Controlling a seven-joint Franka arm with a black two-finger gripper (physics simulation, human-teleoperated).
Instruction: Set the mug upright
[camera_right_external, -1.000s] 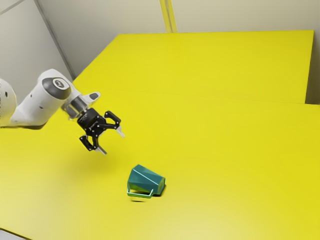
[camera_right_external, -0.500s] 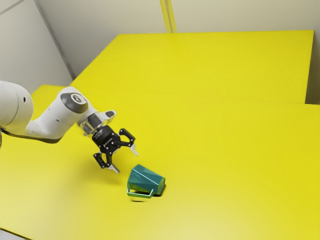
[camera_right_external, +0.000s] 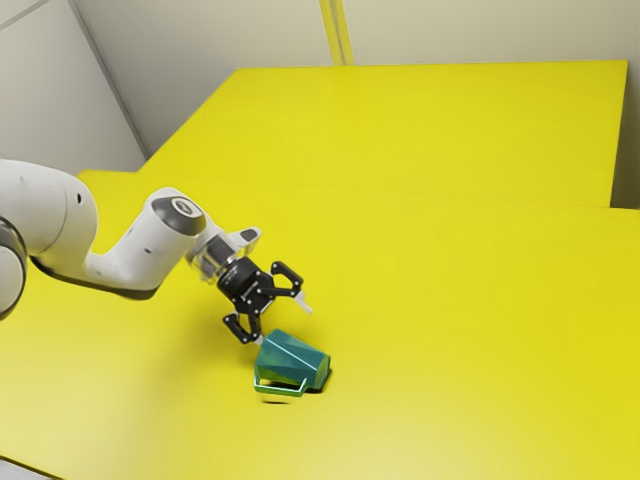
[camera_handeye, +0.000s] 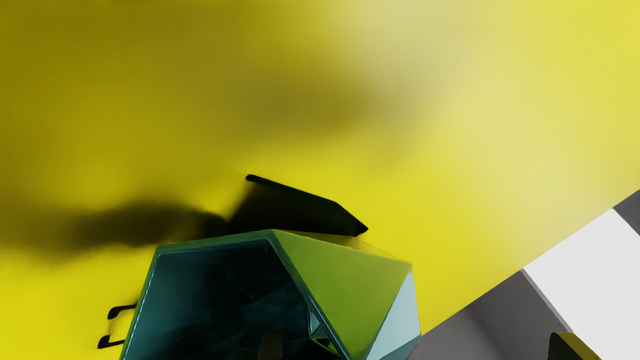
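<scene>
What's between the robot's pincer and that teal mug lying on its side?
No other object: in the exterior view, one tip of the open pincer appears right by the mug, at its mouth end.

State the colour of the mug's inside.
The mug's inside is dark teal, seen best in the wrist view.

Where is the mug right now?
The mug lies on its side on the yellow table, low and slightly toward the exterior view's left, close beside the open tool.
</scene>
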